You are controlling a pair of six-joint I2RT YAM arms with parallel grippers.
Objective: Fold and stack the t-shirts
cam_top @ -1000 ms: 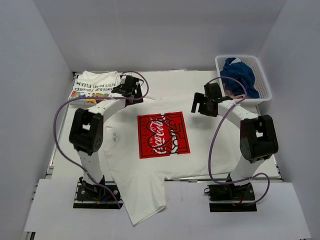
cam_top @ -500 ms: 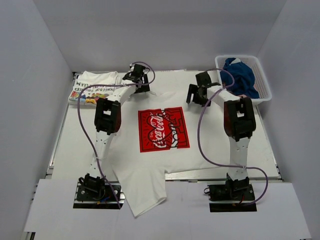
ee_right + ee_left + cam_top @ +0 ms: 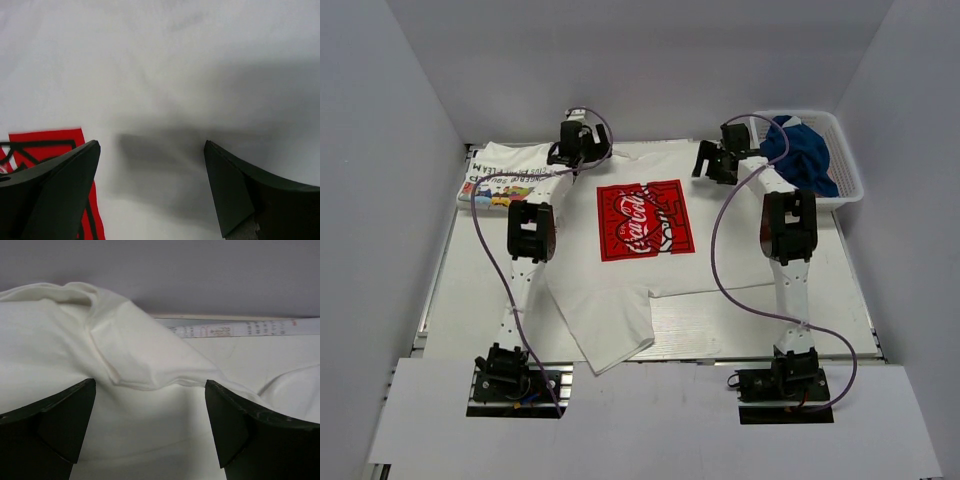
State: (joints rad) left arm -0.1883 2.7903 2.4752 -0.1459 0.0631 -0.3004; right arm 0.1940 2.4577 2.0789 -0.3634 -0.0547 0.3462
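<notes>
White tabletop [image 3: 470,290], grey walls [image 3: 640,70]. Soft red-print t-shirt [image 3: 638,220] lies spread, creased. Left gripper [image 3: 149,390] and right gripper [image 3: 150,146] both gape wide.

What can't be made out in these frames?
- Top view: lettered tee text too small to read.
- Top view: basket contents under the blue cloth hidden.
- Right wrist: red-print tee print cut off by the left edge and a finger.
- Left wrist: white cloth shows no print; which tee, unclear.
</notes>
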